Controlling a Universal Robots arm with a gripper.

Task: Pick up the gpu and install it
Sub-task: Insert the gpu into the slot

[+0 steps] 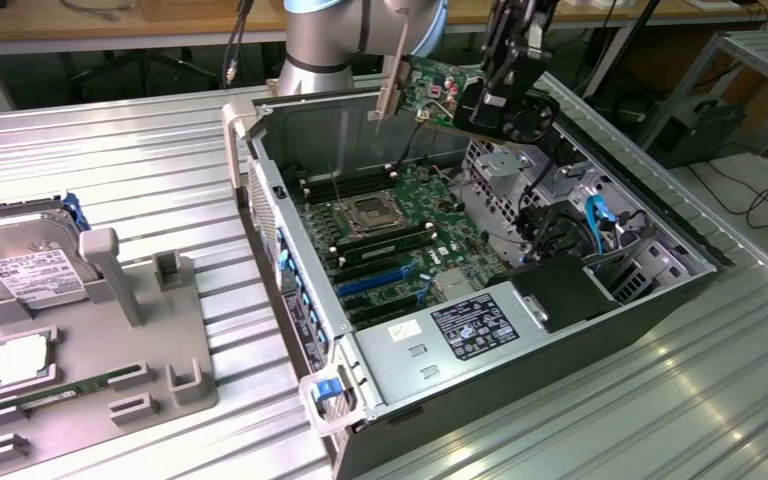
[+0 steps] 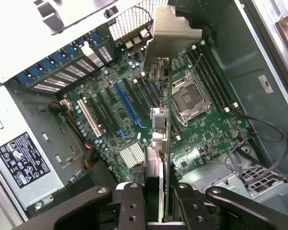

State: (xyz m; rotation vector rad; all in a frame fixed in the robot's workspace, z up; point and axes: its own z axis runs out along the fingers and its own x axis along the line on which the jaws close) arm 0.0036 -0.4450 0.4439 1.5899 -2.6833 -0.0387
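End effector (image 1: 488,100) pinches the gpu (image 1: 431,92) mid-length. The fingers (image 2: 132,206) press on both faces, with the card edge-on between them. The card hangs above the open computer case (image 1: 651,300) and is not seated. In the exterior view its long axis runs roughly 9 to 3 o'clock — silver bracket (image 1: 388,88) at the 9 o'clock end. The blue slots (image 1: 373,285) lie toward 7 o'clock of the card — well apart, lower.
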